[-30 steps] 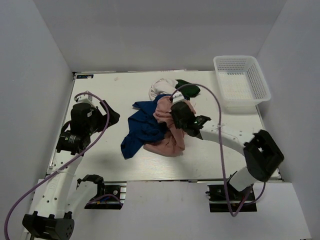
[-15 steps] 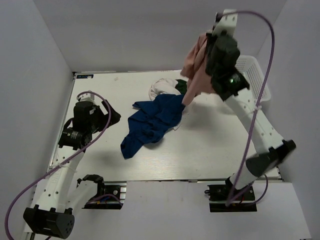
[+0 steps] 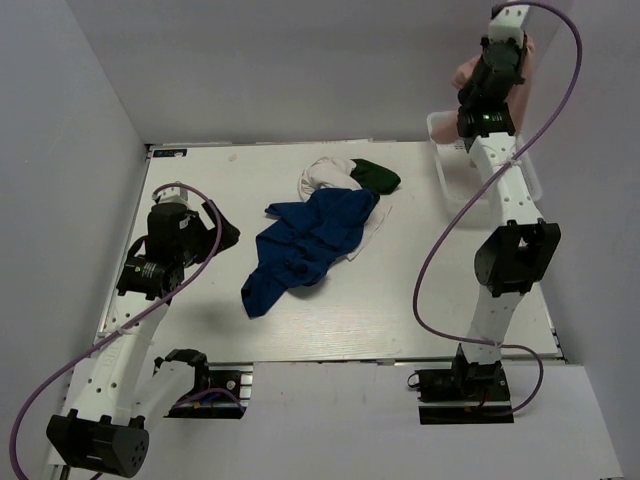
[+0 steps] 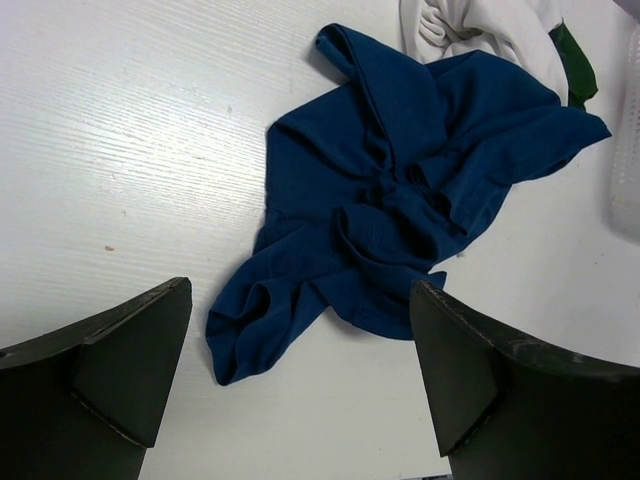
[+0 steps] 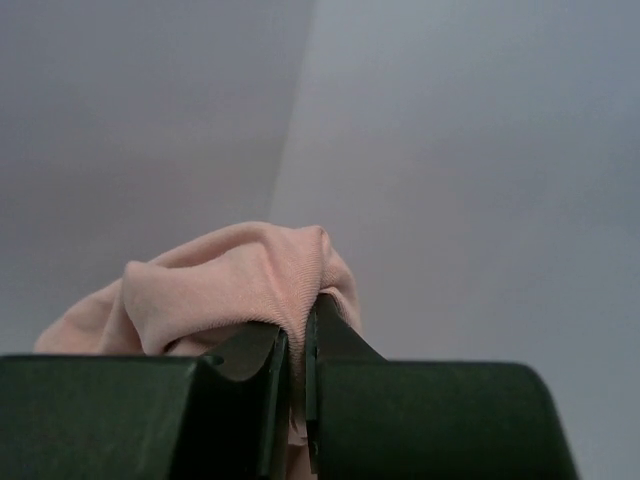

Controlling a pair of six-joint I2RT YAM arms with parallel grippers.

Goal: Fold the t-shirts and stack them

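Pink shirt (image 5: 230, 285) hangs clamped in the right pincer (image 5: 297, 325), high over the far right corner of the counter (image 3: 230, 180), while the blue shirt (image 4: 400, 210) lies just ahead of the wide-apart left pincer (image 4: 300, 300).

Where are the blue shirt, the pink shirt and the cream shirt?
blue shirt (image 3: 305, 240), overhead view, middle of the crumpled cloth
pink shirt (image 5: 230, 280), right wrist view, top of the bunched fold
cream shirt (image 3: 323, 175), overhead view, its white body
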